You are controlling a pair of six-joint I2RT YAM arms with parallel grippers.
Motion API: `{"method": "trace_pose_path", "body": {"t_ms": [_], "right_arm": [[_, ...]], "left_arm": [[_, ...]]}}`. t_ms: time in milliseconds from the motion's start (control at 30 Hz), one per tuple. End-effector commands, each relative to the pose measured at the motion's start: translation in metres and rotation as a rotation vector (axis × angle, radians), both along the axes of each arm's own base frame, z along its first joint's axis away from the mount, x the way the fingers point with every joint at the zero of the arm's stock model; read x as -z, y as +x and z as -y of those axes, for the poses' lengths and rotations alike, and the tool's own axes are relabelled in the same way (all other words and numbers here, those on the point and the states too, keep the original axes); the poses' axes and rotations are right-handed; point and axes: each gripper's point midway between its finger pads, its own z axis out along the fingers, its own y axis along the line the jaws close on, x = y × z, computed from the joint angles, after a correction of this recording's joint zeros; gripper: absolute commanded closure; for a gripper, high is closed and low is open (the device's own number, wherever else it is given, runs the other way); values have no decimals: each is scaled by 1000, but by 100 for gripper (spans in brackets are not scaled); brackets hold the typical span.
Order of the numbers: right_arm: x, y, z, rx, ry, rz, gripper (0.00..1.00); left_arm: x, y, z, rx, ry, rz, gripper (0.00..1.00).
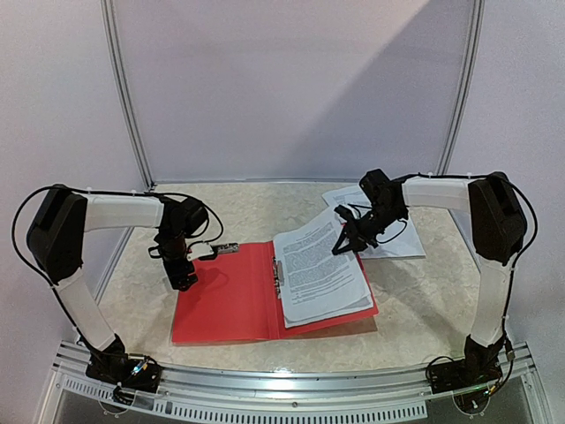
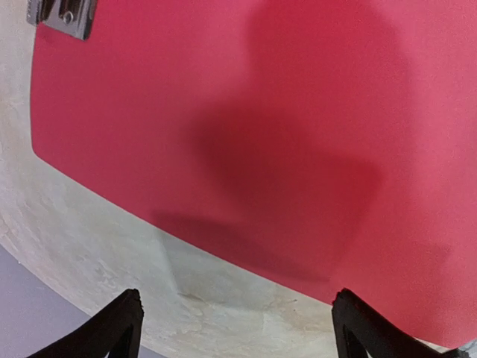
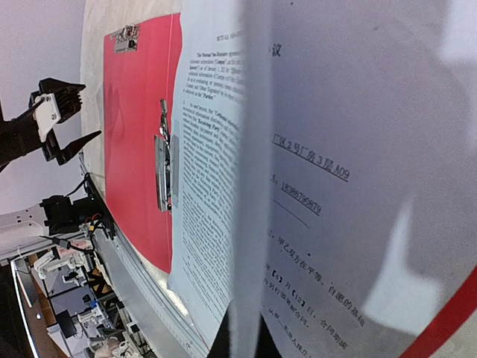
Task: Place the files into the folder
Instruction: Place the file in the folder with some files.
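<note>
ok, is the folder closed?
No: in the top view the folder lies open flat on the table, with the files stacked on its right half.

A beige marbled table (image 1: pixel 256 205) fills the middle. Behind it stands a plain white backdrop (image 1: pixel 291 88), framed by two slim metal poles, one left (image 1: pixel 124 97) and one right (image 1: pixel 463 88). A slotted metal rail (image 1: pixel 291 389) runs along the near edge. Beyond that edge, the right wrist view shows blurred workshop clutter (image 3: pixel 74 313).
</note>
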Motion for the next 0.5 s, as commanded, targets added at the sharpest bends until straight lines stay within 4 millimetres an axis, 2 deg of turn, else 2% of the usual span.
{"method": "trace_pose_path", "body": {"t_ms": [0, 333, 467], "right_arm": [[10, -3, -7, -1, 5, -22, 100], [6, -5, -7, 13, -2, -24, 100], [4, -6, -5, 18, -14, -23, 95]], "left_arm": [[0, 3, 4, -20, -34, 11, 11], [-3, 7, 7, -19, -47, 15, 11], [-4, 8, 7, -18, -45, 20, 11]]}}
